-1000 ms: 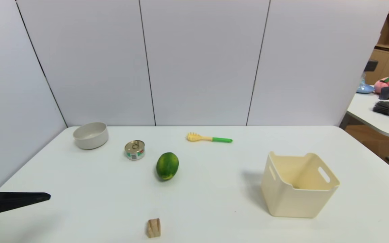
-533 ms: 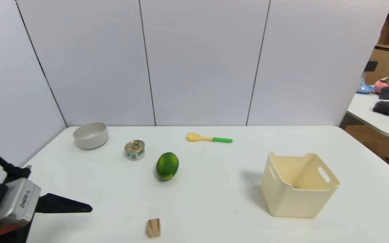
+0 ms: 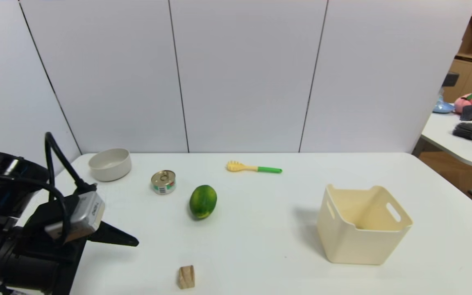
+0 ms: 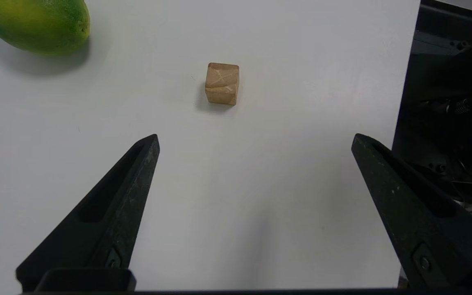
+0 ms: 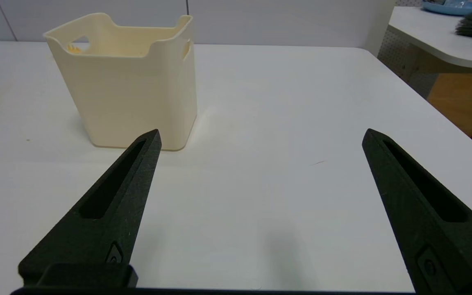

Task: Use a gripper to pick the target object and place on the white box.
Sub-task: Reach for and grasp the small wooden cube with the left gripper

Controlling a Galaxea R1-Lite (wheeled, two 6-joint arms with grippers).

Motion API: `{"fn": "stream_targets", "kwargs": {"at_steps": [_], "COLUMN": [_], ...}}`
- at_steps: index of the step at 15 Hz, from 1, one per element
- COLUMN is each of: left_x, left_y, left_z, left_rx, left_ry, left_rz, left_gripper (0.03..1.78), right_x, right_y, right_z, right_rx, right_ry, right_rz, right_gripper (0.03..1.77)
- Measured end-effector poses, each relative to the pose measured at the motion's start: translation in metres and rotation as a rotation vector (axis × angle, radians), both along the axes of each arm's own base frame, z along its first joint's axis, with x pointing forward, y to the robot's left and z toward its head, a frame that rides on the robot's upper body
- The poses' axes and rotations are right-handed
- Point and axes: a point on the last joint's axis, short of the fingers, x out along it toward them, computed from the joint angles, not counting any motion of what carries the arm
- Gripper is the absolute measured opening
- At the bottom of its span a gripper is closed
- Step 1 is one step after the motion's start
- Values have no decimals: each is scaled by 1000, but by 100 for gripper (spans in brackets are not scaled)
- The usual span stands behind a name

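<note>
My left gripper (image 4: 254, 139) hangs over the near left part of the table (image 3: 260, 229), jaws spread wide and holding nothing, its fingers aimed at the block (image 4: 222, 83). The block sits alone on the table near the front edge, ahead of the fingertips and apart from them. In the head view the left gripper (image 3: 127, 241) points toward the block (image 3: 187, 276), which lies to its right and nearer the edge. A green fruit (image 3: 203, 201) lies farther back, with a tin can (image 3: 163, 182), a bowl (image 3: 110, 164) and a yellow scoop (image 3: 253, 167) beyond it. The white box (image 3: 362, 223) stands upright well off to the right. My right gripper (image 5: 260, 137), jaws also wide apart and empty, hangs over the table near the box (image 5: 127, 80).
</note>
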Motion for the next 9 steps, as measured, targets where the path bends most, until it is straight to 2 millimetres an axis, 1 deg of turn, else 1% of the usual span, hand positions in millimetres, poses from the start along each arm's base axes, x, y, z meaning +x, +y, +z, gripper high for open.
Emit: {"fn": "stream_targets", "kwargs": {"at_steps": [5, 9], "left_x": [37, 62], "left_y": [-10, -23], "left_z": [-16, -26], "left_rx": [7, -44], "left_ry": [77, 95], "left_rz": [-1, 96], "left_gripper": [169, 169], "right_x": [0, 0], "right_y": [0, 0], "right_z": [0, 0], "right_rx": [0, 0], "right_ry": [0, 0], "right_rz": [0, 0], "right_gripper": [170, 170]}}
